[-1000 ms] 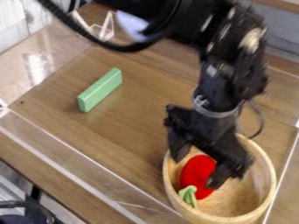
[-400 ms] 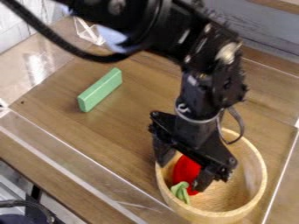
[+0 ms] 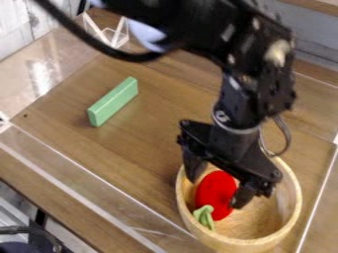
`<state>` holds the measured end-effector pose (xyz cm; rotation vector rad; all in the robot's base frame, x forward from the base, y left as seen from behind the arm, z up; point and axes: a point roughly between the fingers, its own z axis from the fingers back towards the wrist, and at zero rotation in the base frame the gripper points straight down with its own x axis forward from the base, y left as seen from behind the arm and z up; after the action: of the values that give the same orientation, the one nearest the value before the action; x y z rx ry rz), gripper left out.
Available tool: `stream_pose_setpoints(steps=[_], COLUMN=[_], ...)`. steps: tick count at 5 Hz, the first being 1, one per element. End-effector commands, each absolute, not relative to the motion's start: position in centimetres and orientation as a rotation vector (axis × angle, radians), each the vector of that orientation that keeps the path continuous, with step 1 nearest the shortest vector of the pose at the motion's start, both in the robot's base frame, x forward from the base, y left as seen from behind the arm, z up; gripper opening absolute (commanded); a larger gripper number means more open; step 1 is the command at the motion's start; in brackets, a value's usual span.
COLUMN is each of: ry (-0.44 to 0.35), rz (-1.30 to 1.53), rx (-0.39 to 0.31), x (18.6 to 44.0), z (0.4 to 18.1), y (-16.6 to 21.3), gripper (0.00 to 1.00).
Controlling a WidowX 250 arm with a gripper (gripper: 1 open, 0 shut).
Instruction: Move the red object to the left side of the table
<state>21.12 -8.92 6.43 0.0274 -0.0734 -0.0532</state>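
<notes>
Gripper (image 3: 227, 178) sits higher over the red object (image 3: 215, 192) than before.

Bowl wall (image 3: 292, 219) rings red object (image 3: 215, 191); claw (image 3: 227, 189) above.

the open black gripper (image 3: 227, 183) is down at the wooden bowl (image 3: 239, 237), its fingers around the red object (image 3: 215, 190), which lies inside. the green block (image 3: 114, 102) sits well apart on the table (image 3: 99, 153).

The toy fruit (image 3: 214, 190) is held inside the bowl (image 3: 275, 219), which is set at the near right of the table (image 3: 126, 148); the block (image 3: 114, 102) is placed far left of it.
</notes>
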Motion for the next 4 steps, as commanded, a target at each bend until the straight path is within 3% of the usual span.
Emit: stream_pose_setpoints(steps=[1,2,4], ry=[-0.129,-0.134,-0.141], rz=[-0.132,-0.207,-0.322], rx=[-0.013,-0.031,-0.068], x=[21.4,20.8,20.3], z=[6.9,6.6,3.0], y=[-10.5,-11.0,-11.4], gripper=[1.00,1.00,1.00])
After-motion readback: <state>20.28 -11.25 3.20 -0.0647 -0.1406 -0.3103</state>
